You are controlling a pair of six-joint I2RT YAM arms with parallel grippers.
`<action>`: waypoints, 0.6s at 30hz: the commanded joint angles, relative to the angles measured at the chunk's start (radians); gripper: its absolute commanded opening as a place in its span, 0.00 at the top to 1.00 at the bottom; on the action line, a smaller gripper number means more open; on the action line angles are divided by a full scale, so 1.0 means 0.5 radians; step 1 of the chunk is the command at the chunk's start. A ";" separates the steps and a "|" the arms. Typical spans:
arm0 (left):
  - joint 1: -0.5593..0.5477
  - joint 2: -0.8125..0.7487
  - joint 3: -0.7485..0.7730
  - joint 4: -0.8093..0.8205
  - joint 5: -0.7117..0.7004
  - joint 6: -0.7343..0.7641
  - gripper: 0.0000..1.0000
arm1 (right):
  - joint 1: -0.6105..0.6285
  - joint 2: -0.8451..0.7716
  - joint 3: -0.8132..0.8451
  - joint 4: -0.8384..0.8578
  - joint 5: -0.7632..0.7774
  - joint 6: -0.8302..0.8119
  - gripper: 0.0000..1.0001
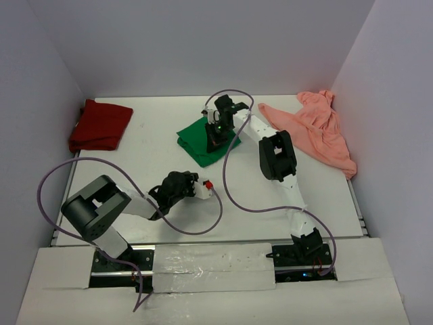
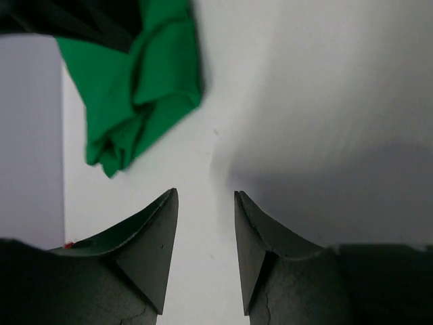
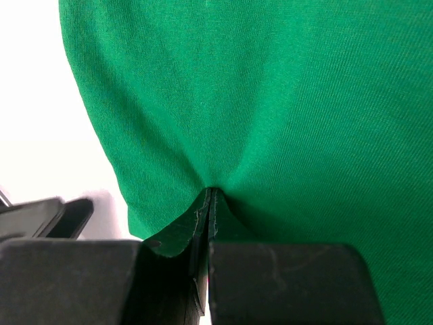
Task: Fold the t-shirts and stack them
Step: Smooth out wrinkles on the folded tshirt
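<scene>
The bright green t-shirt (image 1: 201, 143) lies folded at the table's middle. My right gripper (image 1: 218, 130) is on its far right part; in the right wrist view the jaws are shut, with the green cloth (image 3: 270, 101) puckered at the fingertips (image 3: 211, 194). My left gripper (image 1: 197, 184) sits nearer the front, apart from the shirt. It is open over bare table with nothing between its fingers (image 2: 154, 244), and the green shirt's corner (image 2: 135, 88) lies ahead of it. The dark red t-shirt (image 1: 100, 125) lies folded at the far left. The salmon-pink t-shirt (image 1: 318, 132) lies crumpled at the far right.
Purple cables (image 1: 226, 198) loop over the table between the two arms. White walls close in the back and both sides. The right arm's black link (image 1: 277, 156) stretches over the table beside the salmon-pink shirt.
</scene>
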 commanded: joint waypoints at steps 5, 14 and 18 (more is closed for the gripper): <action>0.119 0.056 0.027 0.695 0.483 0.181 0.53 | -0.023 0.003 -0.027 -0.104 0.108 -0.040 1.00; 0.242 0.194 0.199 0.503 0.851 0.101 0.58 | -0.048 0.019 0.022 -0.113 0.114 -0.037 1.00; 0.257 0.253 0.272 0.368 0.910 0.141 0.60 | -0.057 0.028 0.031 -0.119 0.108 -0.043 1.00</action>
